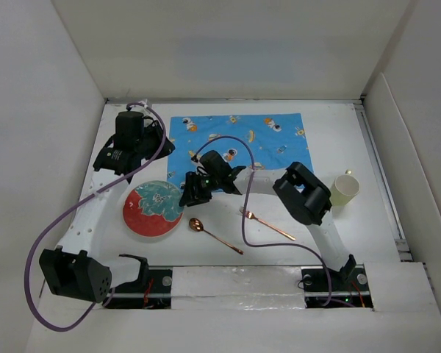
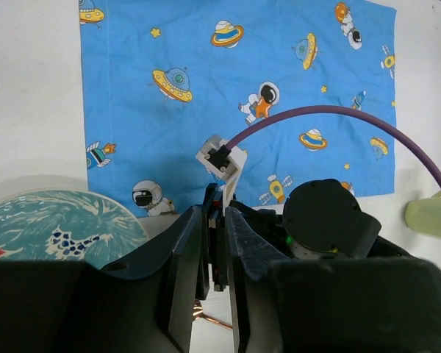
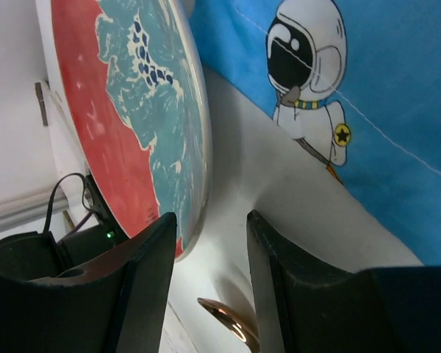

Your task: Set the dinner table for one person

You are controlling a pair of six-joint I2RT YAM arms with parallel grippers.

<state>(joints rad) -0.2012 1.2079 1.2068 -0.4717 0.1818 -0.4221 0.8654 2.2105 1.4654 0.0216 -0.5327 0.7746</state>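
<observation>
The white dinner table (image 1: 345, 243) carries a blue cartoon-print mat (image 1: 239, 140) at the back. A red and teal plate (image 1: 153, 209) lies left of centre. A copper spoon (image 1: 213, 235) and a copper fork (image 1: 268, 226) lie in front, and a pale green cup (image 1: 344, 189) stands at the right. My right gripper (image 1: 191, 193) is open and empty, low at the plate's right rim. In the right wrist view the gripper (image 3: 209, 228) has the plate's rim (image 3: 198, 154) just inside its left finger. My left gripper (image 1: 164, 147) hovers over the mat's left edge, slightly open and empty (image 2: 217, 202).
White walls enclose the table on three sides. A purple cable (image 1: 51, 228) loops off the left arm and another (image 1: 246, 213) crosses the right arm. The spoon's bowl (image 3: 228, 320) lies just below the right fingers. The cup also shows in the left wrist view (image 2: 430, 213).
</observation>
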